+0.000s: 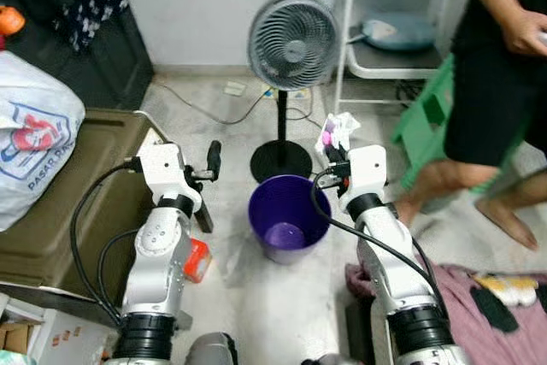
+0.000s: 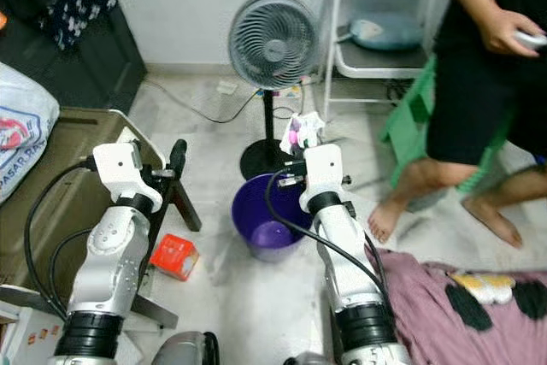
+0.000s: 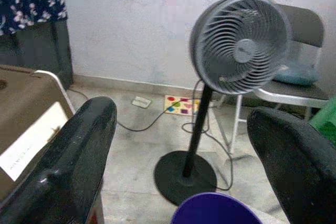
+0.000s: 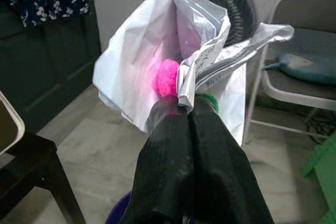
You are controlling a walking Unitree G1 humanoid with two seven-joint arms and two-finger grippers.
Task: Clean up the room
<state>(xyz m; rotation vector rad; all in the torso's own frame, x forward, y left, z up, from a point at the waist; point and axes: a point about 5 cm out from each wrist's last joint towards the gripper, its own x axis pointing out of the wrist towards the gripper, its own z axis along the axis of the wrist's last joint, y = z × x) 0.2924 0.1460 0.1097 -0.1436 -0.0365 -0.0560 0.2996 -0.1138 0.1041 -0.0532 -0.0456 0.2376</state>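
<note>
A purple bucket (image 1: pixel 288 216) stands on the floor between my two arms, with nothing in it. My right gripper (image 1: pixel 334 153) is raised just past the bucket's far right rim and is shut on a crumpled white plastic bag (image 4: pixel 173 51) holding something pink (image 4: pixel 167 76). The bag (image 1: pixel 337 132) sticks up above the fingers (image 4: pixel 178 145). My left gripper (image 1: pixel 212 161) hovers to the left of the bucket, open and holding nothing, its two fingers (image 3: pixel 79 150) wide apart.
A standing fan (image 1: pixel 291 40) is right behind the bucket, its cable on the floor. A person (image 1: pixel 496 83) stands at the right by a folding chair (image 1: pixel 393 14) and green stool (image 1: pixel 423 121). A brown box (image 1: pixel 77 185), an orange carton (image 2: pixel 174 256) and clothes (image 1: pixel 479 297) lie around.
</note>
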